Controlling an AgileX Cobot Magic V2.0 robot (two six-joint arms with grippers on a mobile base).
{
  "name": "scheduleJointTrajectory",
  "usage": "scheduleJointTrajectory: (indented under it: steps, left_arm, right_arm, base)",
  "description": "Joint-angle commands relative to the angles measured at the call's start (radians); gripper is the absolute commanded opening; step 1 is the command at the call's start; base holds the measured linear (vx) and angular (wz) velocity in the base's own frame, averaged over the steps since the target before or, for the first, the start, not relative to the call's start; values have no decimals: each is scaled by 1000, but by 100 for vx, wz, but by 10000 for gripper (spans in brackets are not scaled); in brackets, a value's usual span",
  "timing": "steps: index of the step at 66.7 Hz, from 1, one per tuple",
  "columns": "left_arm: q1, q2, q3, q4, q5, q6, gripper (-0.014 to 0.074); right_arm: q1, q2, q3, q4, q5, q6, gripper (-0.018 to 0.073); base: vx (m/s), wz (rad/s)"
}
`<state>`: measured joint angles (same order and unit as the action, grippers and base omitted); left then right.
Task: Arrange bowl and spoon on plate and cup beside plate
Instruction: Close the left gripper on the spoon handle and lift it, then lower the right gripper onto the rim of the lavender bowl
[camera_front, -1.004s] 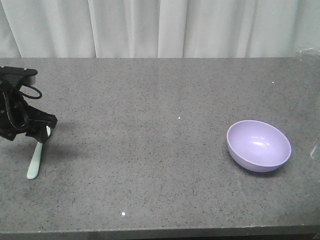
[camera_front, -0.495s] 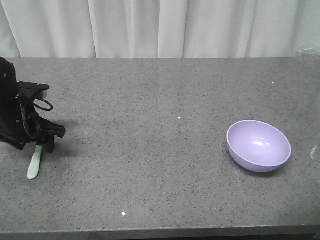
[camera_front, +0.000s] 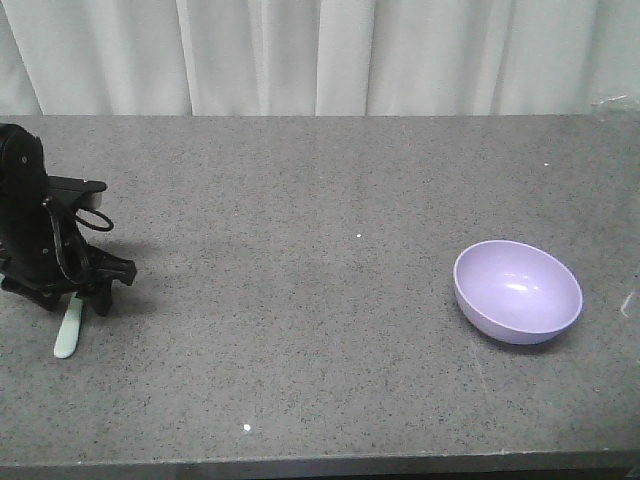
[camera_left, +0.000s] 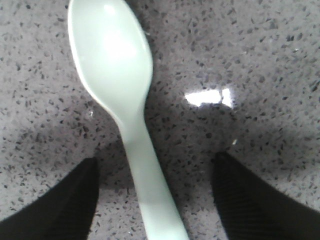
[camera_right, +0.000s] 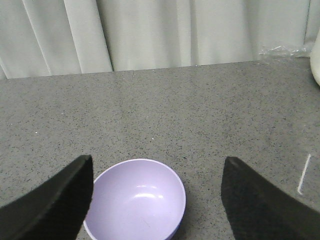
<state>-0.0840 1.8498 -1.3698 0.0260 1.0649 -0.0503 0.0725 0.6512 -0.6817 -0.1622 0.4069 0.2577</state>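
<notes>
One spoon (camera_left: 132, 132), scoop rearward, handle frontward

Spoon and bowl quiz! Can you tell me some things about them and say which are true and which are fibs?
1. The spoon lies on the table. True.
2. The left gripper is squeezing the spoon. False: its fingers stand open, one on each side of the handle.
3. The bowl is empty. True.
4. The bowl is upside down. False: its open side faces up.
5. The right gripper holds the bowl. False: it is open and the bowl is not gripped.
</notes>
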Motion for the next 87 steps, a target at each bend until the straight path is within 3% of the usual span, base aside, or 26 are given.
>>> scheduleJointTrajectory:
  steps: [1,12,30,42,51,66,73,78,87]
  left_arm:
    - [-1,-37,-26,6,1,-3,295]
    - [-1,-37,-26,5,4,23,-9]
    - [-1,-88,-26,0,-8,50,-8]
    - [-1,-249,-26,-26,-76,57,-8]
    - [-1,-414,-26,-140,-132,87,-8]
    - [-1,-645,-26,-416,-167,212,-8]
    - [-1,-724,-26,-479,-165,252,-8]
    - [-1,-768,-26,-482,-158,259,-8]
    - [-1,-810,-26,-463,-142,258,-8]
  right_arm:
    - [1,5,-33,-11,-68,-8,517]
    - [1,5,-33,-11,-68,-8,517]
    - [1,5,-36,-3,-51,4,517]
    - [-1,75,-170,-8,77,2,517]
    - [-1,192,-330,-37,187,-1,517]
    - [-1,426,-573,-48,386,-56,517]
    - [-9,531,-631,-47,450,-76,517]
    - [-52,604,-642,5,470,-110,517]
    - [-158,729,-640,274,511,-310,517]
  base:
    - [0,0]
    - [0,0]
    - [0,0]
    - [0,0]
    - [0,0]
    - [0,0]
    - [0,0]
    - [0,0]
    - [0,0]
